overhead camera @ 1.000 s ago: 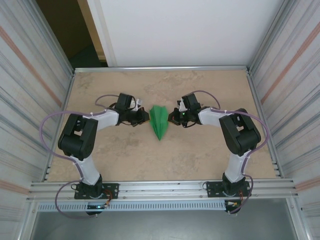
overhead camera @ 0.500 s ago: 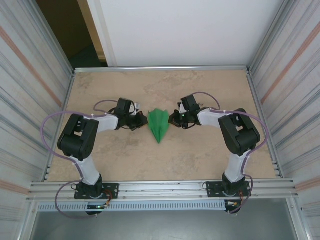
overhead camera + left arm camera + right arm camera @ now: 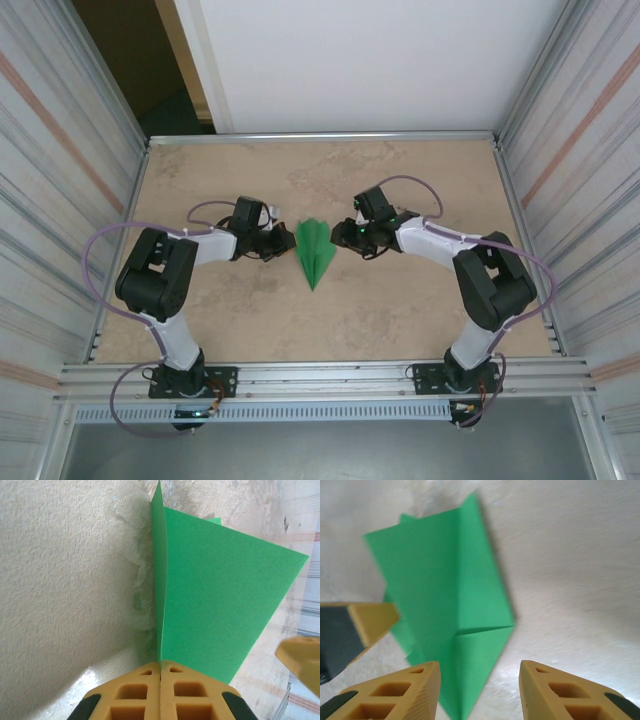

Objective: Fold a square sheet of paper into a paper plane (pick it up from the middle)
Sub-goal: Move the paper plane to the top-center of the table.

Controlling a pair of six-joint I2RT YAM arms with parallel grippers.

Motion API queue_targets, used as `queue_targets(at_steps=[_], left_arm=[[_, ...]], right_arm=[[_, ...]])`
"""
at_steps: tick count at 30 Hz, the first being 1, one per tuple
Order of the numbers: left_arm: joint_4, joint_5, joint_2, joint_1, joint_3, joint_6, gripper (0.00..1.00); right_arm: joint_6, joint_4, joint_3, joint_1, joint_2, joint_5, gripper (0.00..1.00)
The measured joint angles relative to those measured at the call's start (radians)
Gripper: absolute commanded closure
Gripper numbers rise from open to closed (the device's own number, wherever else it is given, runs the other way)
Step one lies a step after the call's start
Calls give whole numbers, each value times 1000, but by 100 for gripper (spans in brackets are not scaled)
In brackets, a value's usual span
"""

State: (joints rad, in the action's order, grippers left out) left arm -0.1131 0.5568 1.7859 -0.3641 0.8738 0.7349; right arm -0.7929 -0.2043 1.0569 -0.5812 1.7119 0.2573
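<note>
**Left gripper** (image 3: 160, 667), lower centre of the left wrist view. The two yellow fingers are pressed together with no gap between them. A raised flap of the paper plane (image 3: 315, 252) runs straight up the frame from their seam. The flap meets the tips, but it cannot be told whether a sliver of it is pinched there.

**Right gripper** (image 3: 479, 667), bottom of the right wrist view. The fingers stand partly apart and hold nothing. The green paper lies folded, with flaps standing up, beneath and beyond the gap, and its lower corner is just beside the finger at the lower left of the frame.

**Top view.** The plane rests on the table (image 3: 400, 310) at mid-frame, between the two grippers.
- **Long axis:** it runs up and down the picture, with the broad end toward the top and the point toward the bottom, where the arm bases sit.
- **Approach:** both grippers come in broadside, at right angles to that axis and level with the wide upper half. The left one comes from the frame's left, the right one from the frame's right.
- **Nearer gripper:** the left is nearer, in contact with the paper's edge. The right sits just beside the opposite edge, and touch cannot be confirmed.

**Judgement.** The dart shape looks largely formed, so any remaining crease should fall along the lengthwise axis. The closed left gripper appears placed to steady one side while the open right one could close on the facing wing. Because each reaches across the axis, a pull from one side alone would likely swing the pointed end.
</note>
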Motion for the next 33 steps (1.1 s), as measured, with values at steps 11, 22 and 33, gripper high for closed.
queue_targets(at_steps=[11,22,33], left_arm=[[-4,1,0,0,0,3,98],[-4,3,0,0,0,3,97],[-4,19,0,0,0,3,97]], right_arm=[[22,-90,142,-182,125,-50,45],[46,-144,190,-182,190,-50,44],[65,-155,262,-183,259,-50,49]])
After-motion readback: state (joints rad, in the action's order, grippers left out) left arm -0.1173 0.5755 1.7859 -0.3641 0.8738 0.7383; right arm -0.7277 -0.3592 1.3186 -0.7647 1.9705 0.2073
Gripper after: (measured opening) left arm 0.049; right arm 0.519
